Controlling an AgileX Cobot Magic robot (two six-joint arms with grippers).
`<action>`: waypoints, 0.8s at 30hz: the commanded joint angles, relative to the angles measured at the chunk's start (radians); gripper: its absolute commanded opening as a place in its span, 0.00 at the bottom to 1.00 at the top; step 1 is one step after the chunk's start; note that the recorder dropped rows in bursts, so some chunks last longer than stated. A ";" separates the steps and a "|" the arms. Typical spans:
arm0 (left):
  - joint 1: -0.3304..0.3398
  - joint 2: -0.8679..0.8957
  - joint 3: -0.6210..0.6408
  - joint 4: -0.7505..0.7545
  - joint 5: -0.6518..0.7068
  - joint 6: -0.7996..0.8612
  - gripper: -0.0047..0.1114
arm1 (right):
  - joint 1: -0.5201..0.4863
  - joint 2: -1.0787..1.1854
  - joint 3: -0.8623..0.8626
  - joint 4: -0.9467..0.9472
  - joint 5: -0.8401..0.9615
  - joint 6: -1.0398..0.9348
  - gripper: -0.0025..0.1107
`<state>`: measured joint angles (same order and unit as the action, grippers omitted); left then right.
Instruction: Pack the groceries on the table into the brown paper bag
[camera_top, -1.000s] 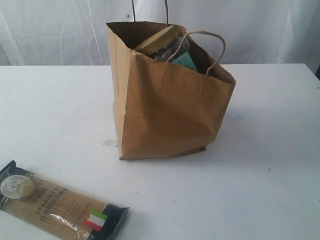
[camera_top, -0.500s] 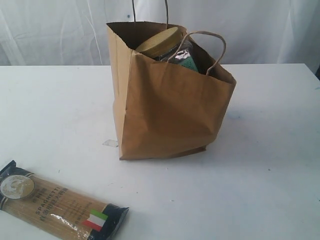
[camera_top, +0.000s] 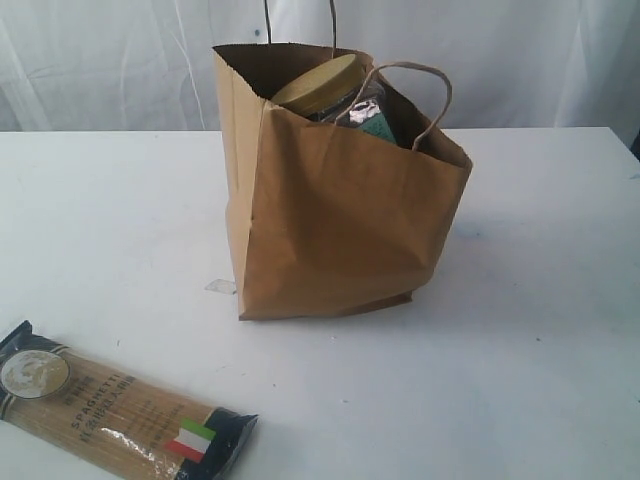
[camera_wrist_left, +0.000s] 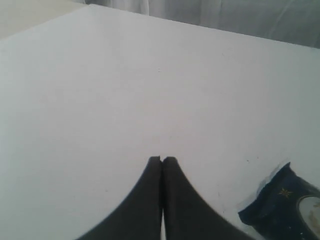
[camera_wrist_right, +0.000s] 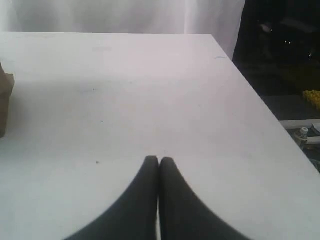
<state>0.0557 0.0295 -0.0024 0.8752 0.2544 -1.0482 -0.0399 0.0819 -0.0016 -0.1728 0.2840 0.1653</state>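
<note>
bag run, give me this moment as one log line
bag: upright, jar inside | spaghetti: on table | left gripper: shut | right gripper: shut

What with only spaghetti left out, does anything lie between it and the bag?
Only a tiny scrap lies on the table between the spaghetti pack and the bag. In the bag's mouth, a jar's lid sits high and may crowd entry.

A pale, softly folded curtain fills the upper band of the exterior view, evenly lit. The right wrist view shows a dark space beside it.
</note>
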 joint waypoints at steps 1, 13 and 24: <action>0.001 -0.005 0.002 0.052 0.000 0.052 0.04 | 0.001 -0.004 0.002 -0.003 0.001 -0.006 0.02; 0.018 -0.005 -0.034 -0.495 -0.878 -0.308 0.04 | 0.031 -0.011 0.002 -0.003 0.003 -0.006 0.02; 0.018 0.015 -0.517 -0.625 -1.033 0.230 0.04 | 0.031 -0.011 0.002 -0.003 0.003 -0.006 0.02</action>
<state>0.0707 0.0293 -0.3592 0.1748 -0.9881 -1.0782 -0.0116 0.0781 -0.0016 -0.1728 0.2863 0.1653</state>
